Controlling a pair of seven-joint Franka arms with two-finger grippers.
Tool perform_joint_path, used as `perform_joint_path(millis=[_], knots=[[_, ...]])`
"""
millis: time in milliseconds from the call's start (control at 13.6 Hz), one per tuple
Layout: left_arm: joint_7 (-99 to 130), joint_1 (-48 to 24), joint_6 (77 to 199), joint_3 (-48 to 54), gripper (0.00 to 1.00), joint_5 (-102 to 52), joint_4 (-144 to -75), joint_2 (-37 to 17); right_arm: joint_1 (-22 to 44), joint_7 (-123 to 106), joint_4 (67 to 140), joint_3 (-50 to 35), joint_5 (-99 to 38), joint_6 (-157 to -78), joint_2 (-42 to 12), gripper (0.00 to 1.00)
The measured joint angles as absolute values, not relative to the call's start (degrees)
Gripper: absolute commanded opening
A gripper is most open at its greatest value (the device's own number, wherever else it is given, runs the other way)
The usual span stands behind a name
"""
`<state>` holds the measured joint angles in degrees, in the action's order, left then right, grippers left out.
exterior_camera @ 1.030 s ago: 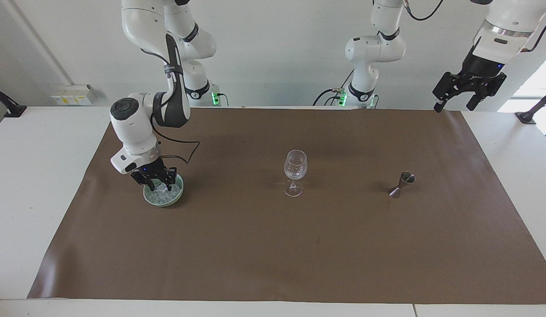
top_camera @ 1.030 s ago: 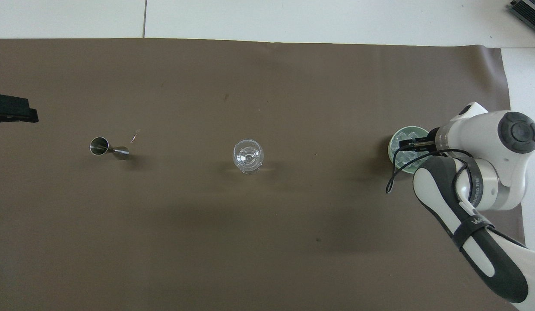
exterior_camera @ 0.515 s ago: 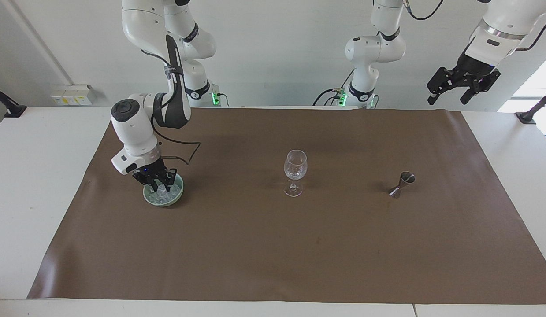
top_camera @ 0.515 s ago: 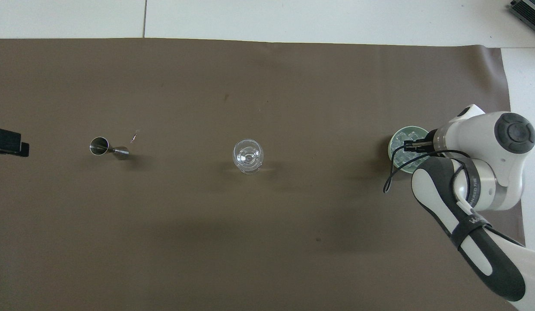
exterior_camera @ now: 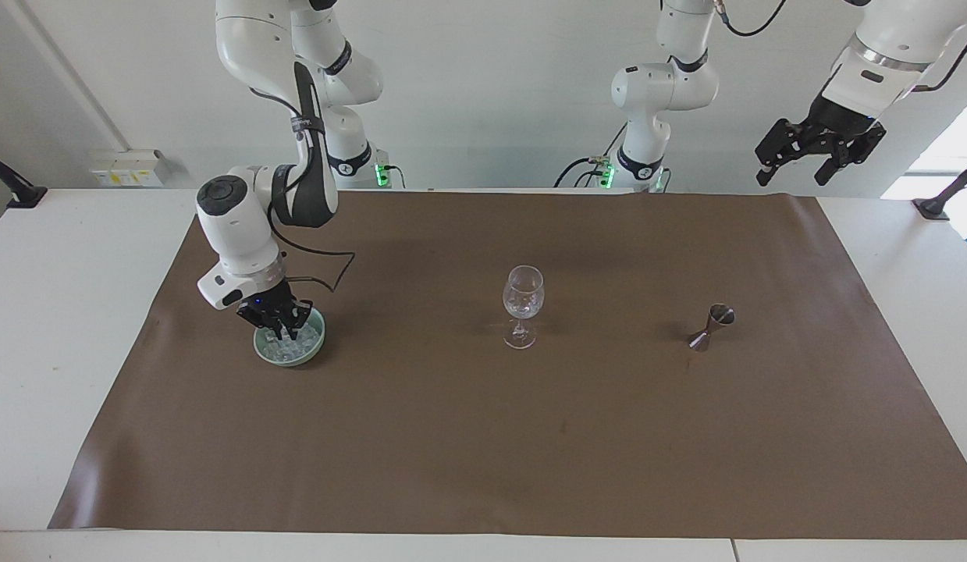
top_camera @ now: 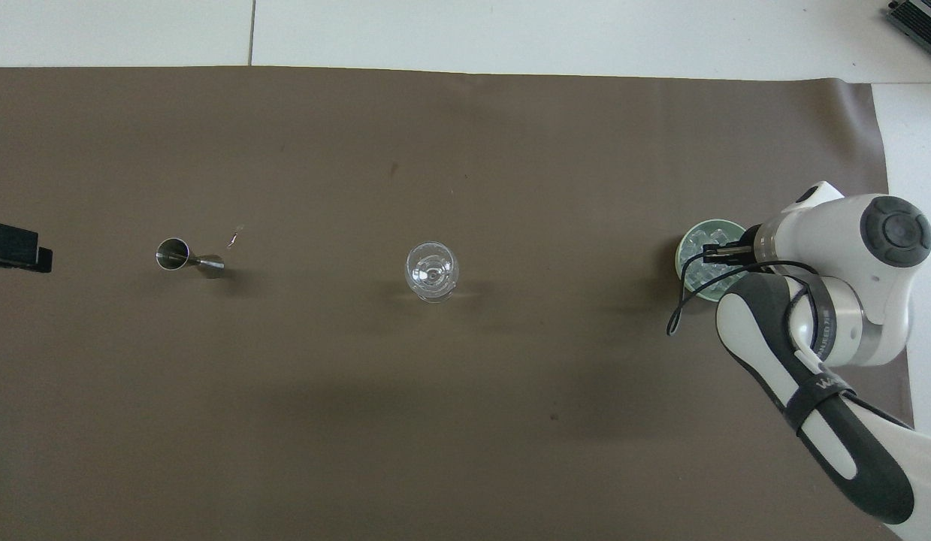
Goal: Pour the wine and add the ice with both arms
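I have the right end effector (exterior_camera: 282, 334) down inside the pale green bowl (exterior_camera: 315, 350), its fingertips closed to a small gap among the ice (exterior_camera: 294, 349). Whether a chunk is actually caught between them I cannot tell; the tips are buried in the heap. The bowl sits on the brown mat (exterior_camera: 483, 437) toward the right arm's end of the bench (exterior_camera: 54, 328), about midway between the bench's edge at the robots and its other long edge. In the overhead view the right arm's wrist covers part of the bowl (top_camera: 691, 244), and the black tips (top_camera: 711, 252) show over the ice (top_camera: 694, 269).

The left end effector (exterior_camera: 795, 168) waits high in the air, over the mat at the left arm's end, about midway between the long edges of the bench, with its fingers spread wide and nothing between them. From overhead only a black edge of it (top_camera: 14, 248) shows at the frame's border.

The clear stemmed glass (exterior_camera: 522, 304) stands upright near the middle of the mat, well apart from the bowl. A small metal jigger (exterior_camera: 711, 326) stands tilted toward the left arm's end, roughly in line with the glass and the bowl. Both show from above too, glass (top_camera: 431, 271) and jigger (top_camera: 188, 257).
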<state>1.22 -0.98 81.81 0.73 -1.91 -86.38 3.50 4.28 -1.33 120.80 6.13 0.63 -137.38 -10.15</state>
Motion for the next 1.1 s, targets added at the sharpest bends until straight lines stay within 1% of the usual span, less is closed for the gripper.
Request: perform_joint_path(millis=[221, 368, 883, 1103], knots=[[1.22, -0.98, 81.76, 0.72, 1.0, -1.91, -86.79, 3.6, 4.42, -0.7, 117.72, 6.03, 0.63, -131.73, -8.0, 0.0], [1.22, -0.98, 81.76, 0.72, 1.0, -1.91, -86.82, 3.62, 5.15, 0.06, 116.65, 5.95, 0.63, -129.61, -6.01, 0.0], [1.22, -0.98, 81.75, 0.72, 1.0, -1.91, -86.85, 3.67, 10.26, 6.33, 113.71, 5.61, 0.55, -120.14, 1.31, 0.0], [1.22, -0.98, 81.75, 0.72, 1.0, -1.91, -86.85, 3.69, 11.22, 14.1, 112.46, 0.94, -2.28, -117.98, 3.55, 0.0]])
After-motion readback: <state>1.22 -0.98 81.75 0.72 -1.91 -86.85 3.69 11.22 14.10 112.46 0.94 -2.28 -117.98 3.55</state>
